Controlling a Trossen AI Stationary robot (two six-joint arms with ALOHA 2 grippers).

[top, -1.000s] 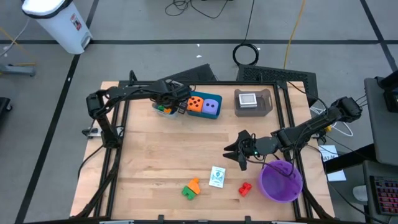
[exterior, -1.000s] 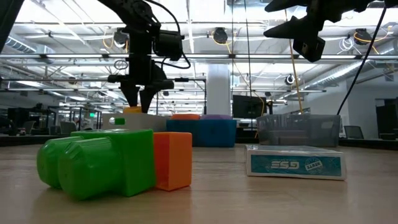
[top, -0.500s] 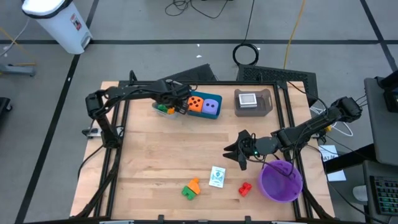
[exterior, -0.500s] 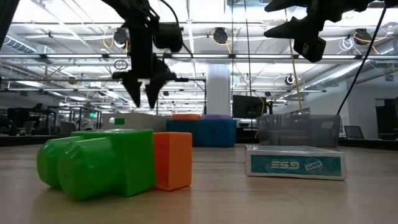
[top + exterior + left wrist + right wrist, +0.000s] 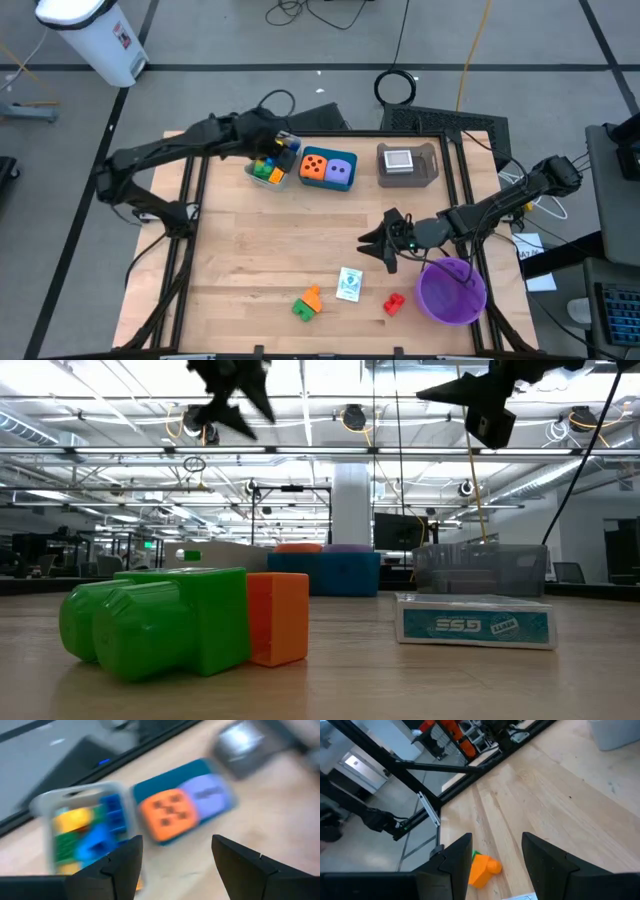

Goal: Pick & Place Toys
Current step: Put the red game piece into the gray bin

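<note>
My left gripper [image 5: 287, 147] hangs open, high over the grey tray [image 5: 263, 171] of coloured bricks at the table's far left; its fingers [image 5: 125, 867] hold nothing. Beside that tray, a teal tray holds the orange die [image 5: 167, 815] and the purple die [image 5: 207, 795]. My right gripper [image 5: 373, 247] stands open and empty above the table's middle right. Near the front edge lie a green and orange brick [image 5: 307, 303], a white card pack [image 5: 349, 284] and a red brick [image 5: 394, 303]. The orange brick [image 5: 482, 870] shows beyond the right fingers.
The round purple bowl [image 5: 452, 290] stands at the front right, under the right arm. A grey box [image 5: 407, 165] with a white card in it sits at the far right. Bare wood lies between the far trays and the front toys.
My left gripper has opened over the grey tray, then risen steeply and tipped up from pointing straight down. The yellow brick under its fingertips has dropped into the tray. My right arm has kept still.
</note>
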